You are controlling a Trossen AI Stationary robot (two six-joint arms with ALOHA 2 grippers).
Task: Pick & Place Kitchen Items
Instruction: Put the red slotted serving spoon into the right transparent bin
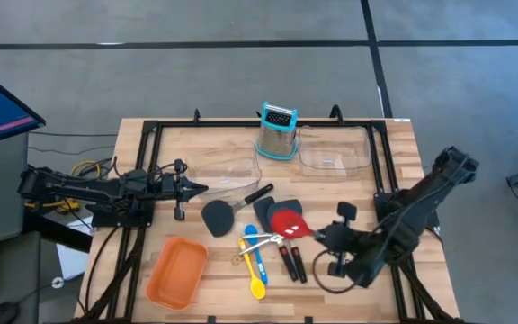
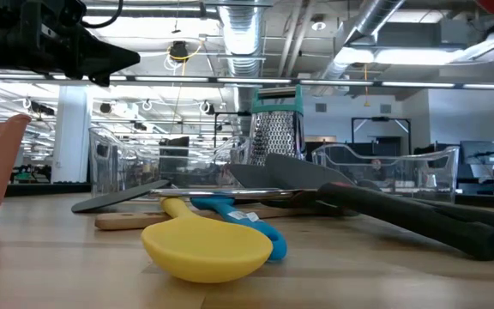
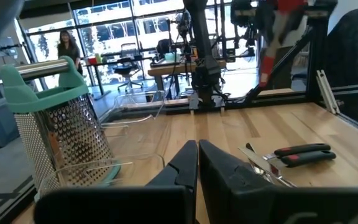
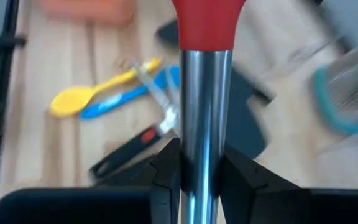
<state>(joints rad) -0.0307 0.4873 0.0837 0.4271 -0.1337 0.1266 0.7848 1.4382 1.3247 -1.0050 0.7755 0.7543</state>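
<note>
Left arm (image 1: 88, 187) stretched level across the table's left side, wrist straight. Left gripper (image 1: 200, 188) at its tip, pointed toward table centre, fingers (image 3: 185, 163) pressed together with nothing between them (tips meeting in a narrow wedge in the left wrist view). Held above the tabletop, touching nothing.

Right arm (image 1: 416, 207) reaching in from the far right corner, elbow raised, forearm sloping down toward table centre. Right gripper (image 1: 322, 236) at its end, fingers (image 4: 166, 171) clamped on either side of the steel shaft of the red slotted spoon (image 1: 288, 224), red head just ahead of the fingertips.
</note>
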